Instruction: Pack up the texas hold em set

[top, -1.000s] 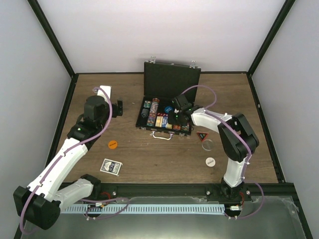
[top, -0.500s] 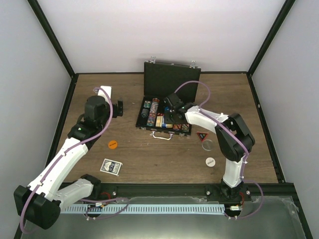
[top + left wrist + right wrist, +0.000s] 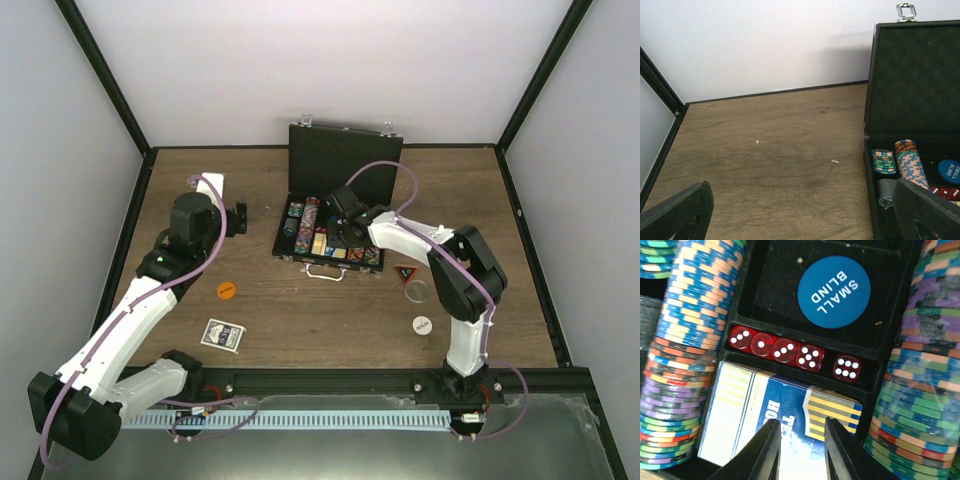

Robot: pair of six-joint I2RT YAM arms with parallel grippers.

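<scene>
The black case [image 3: 292, 238] lies open mid-table with its lid [image 3: 345, 160] upright. Rows of multicoloured chips [image 3: 682, 340] flank a blue "SMALL BLIND" disc [image 3: 834, 291], several red dice [image 3: 775, 349] and a blue and yellow card box [image 3: 745, 415]. My right gripper [image 3: 345, 228] hovers low over the card box, slightly open and empty [image 3: 800, 432]. My left gripper [image 3: 238, 218] is wide open and empty, left of the case [image 3: 802, 200]. On the table lie an orange disc [image 3: 226, 290], a blue-backed deck [image 3: 222, 335], a dark triangle [image 3: 404, 273], a clear disc [image 3: 416, 291] and a white disc [image 3: 423, 324].
The case's white handle [image 3: 322, 270] faces the near side. A black frame rail [image 3: 130, 230] borders the table on the left and white walls close it in. The case's left wall [image 3: 869, 175] stands just right of my left gripper.
My right gripper has moved a little to the left over the inside of the case. The left arm has not moved.
</scene>
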